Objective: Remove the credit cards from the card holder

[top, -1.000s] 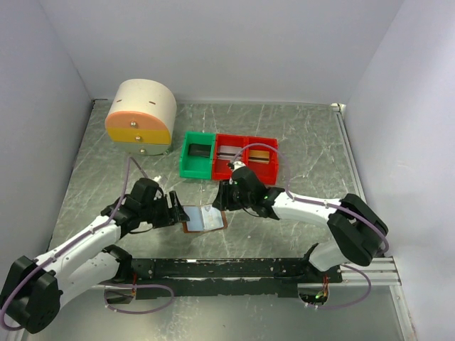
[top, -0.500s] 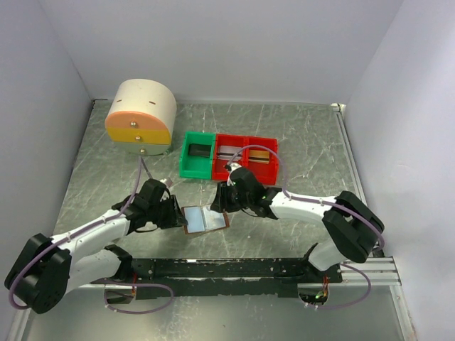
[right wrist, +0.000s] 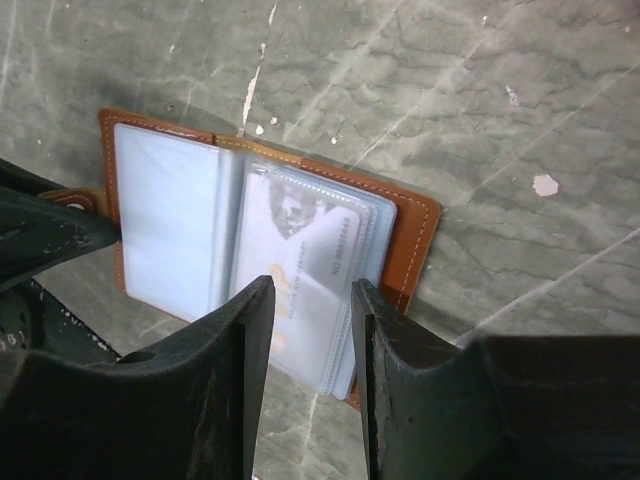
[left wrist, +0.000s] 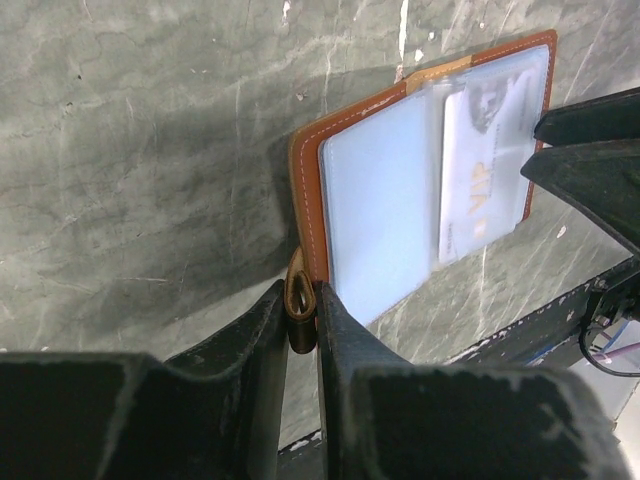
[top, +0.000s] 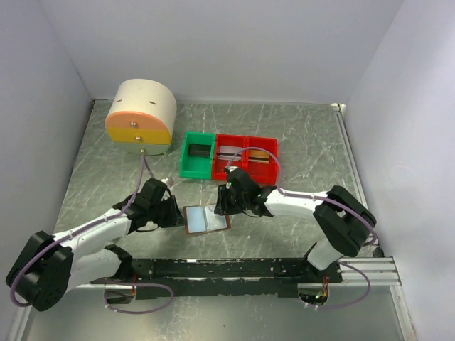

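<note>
The card holder (top: 207, 218) lies open and flat on the table, brown outside with two pale-blue panels (left wrist: 380, 200). A white credit card (right wrist: 320, 260) with gold lettering shows through the clear sleeve of its right panel. My left gripper (left wrist: 300, 305) is at the holder's left edge, shut on the small brown tab (left wrist: 298, 290). My right gripper (right wrist: 312, 300) hovers open over the right panel, one finger on each side of the card's lower end, holding nothing. In the top view the left gripper (top: 178, 213) and the right gripper (top: 222, 206) flank the holder.
Behind the holder stand a green bin (top: 197, 156) and two red bins (top: 245, 158) with dark items inside. A rounded cream drawer unit (top: 141, 117) sits at the back left. A black rail (top: 227, 268) runs along the near edge, and white walls enclose the table.
My left gripper moved down at the holder's left edge and closed on the tab. The right gripper moved slightly down over the right panel and narrowed a little.
</note>
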Available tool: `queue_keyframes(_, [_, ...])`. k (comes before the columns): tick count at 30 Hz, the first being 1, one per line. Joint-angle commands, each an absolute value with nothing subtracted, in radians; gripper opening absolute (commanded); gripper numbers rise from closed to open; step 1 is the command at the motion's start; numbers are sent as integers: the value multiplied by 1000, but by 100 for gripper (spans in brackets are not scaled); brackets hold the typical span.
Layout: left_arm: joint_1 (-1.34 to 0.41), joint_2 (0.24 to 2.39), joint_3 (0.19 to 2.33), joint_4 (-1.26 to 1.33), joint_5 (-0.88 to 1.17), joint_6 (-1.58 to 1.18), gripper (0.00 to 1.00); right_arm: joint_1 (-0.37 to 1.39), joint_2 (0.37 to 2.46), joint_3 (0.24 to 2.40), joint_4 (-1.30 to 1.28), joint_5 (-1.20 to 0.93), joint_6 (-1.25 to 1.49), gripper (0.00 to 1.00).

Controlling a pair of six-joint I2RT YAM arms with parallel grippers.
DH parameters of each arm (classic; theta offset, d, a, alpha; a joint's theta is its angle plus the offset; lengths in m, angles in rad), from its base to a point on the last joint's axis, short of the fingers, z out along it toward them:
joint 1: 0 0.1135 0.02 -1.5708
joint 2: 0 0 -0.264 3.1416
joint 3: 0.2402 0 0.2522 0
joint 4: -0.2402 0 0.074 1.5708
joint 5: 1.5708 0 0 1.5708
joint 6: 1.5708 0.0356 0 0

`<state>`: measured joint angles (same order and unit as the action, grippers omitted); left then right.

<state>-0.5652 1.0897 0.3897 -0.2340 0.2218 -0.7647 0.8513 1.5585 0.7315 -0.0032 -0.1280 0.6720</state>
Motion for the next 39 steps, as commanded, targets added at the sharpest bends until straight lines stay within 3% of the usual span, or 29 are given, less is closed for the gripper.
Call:
queue_keyframes(1, [-573,1079,390,-211,225,-744,26,852,1574,765,-52,-89,651,38])
queue_keyframes(10, [-575,1108,407,-208,265,-706,23,852,1571,755,3,-146,642,36])
queue_keyframes(21, [-578,1091,417,-249,232,-705,21,853,1497,752,-68,-44,652,39])
queue_keyframes(39, [-580,1086,426,-262,240,-700,19,853,1633,764,15,-151,651,37])
